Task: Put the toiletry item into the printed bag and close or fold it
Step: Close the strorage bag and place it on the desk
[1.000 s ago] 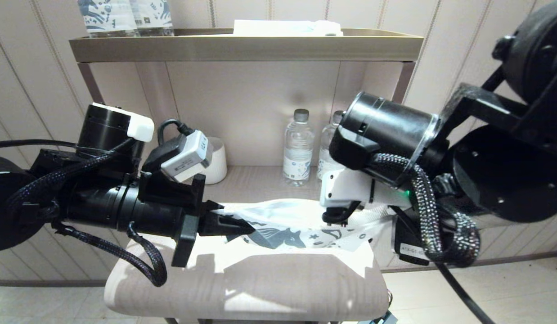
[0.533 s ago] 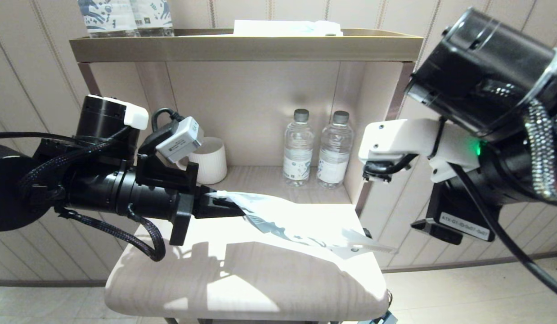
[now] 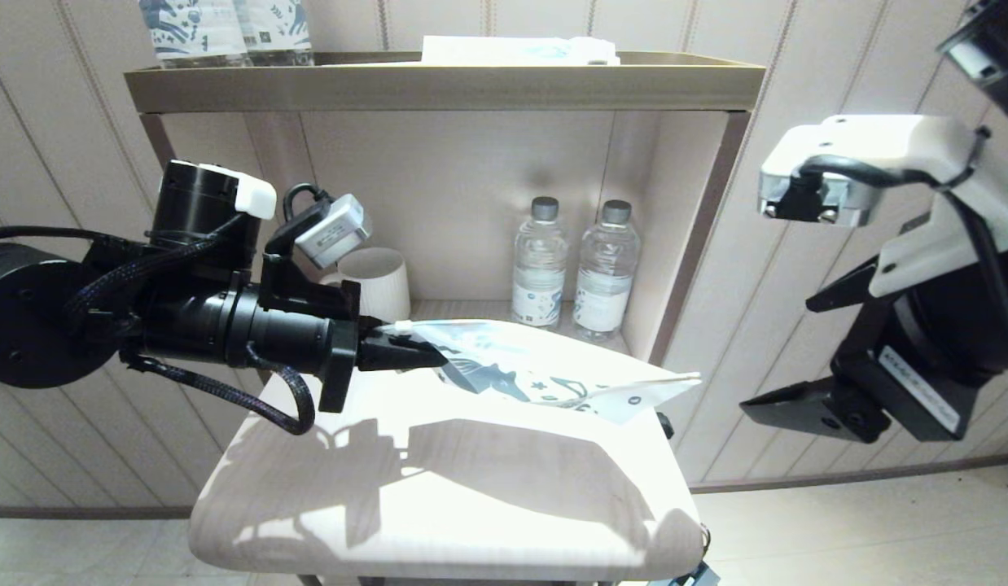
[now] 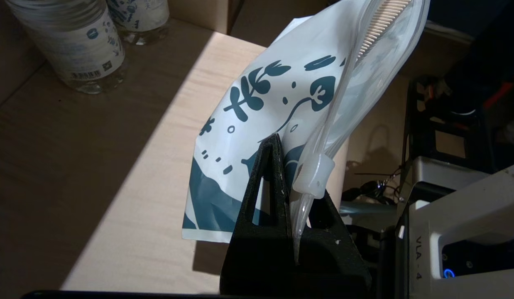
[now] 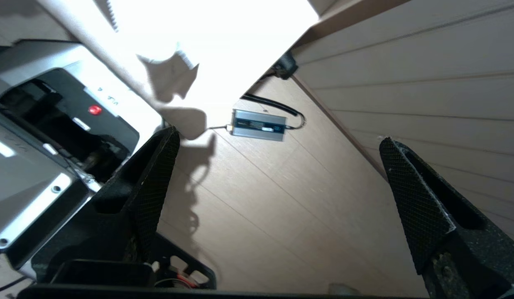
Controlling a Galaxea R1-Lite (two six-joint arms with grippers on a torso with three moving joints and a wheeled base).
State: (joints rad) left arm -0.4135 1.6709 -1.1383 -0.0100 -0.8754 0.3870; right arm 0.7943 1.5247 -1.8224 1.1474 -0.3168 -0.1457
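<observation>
My left gripper [image 3: 435,356] is shut on one end of the printed bag [image 3: 536,374] and holds it in the air above the small table [image 3: 439,505]. The bag's free end slopes down to the right. In the left wrist view the fingers [image 4: 269,174] pinch the bag [image 4: 261,95] beside its white zipper slider [image 4: 315,178]. The white comb [image 4: 381,25] lies inside, its teeth showing through the clear strip. My right gripper [image 5: 277,166] is open and empty over the floor. The right arm [image 3: 919,268] is raised at the far right, away from the bag.
Two water bottles [image 3: 541,268] and a white cup [image 3: 382,285] stand in the shelf niche behind the table. On the top shelf are horse-printed bottles [image 3: 227,28] and a flat white packet [image 3: 520,50]. A silver adapter box [image 5: 259,124] lies on the floor.
My right gripper has let go of the bag's right end and swung up and away to the right. The left gripper has raised the bag slightly; its free end now hangs unsupported.
</observation>
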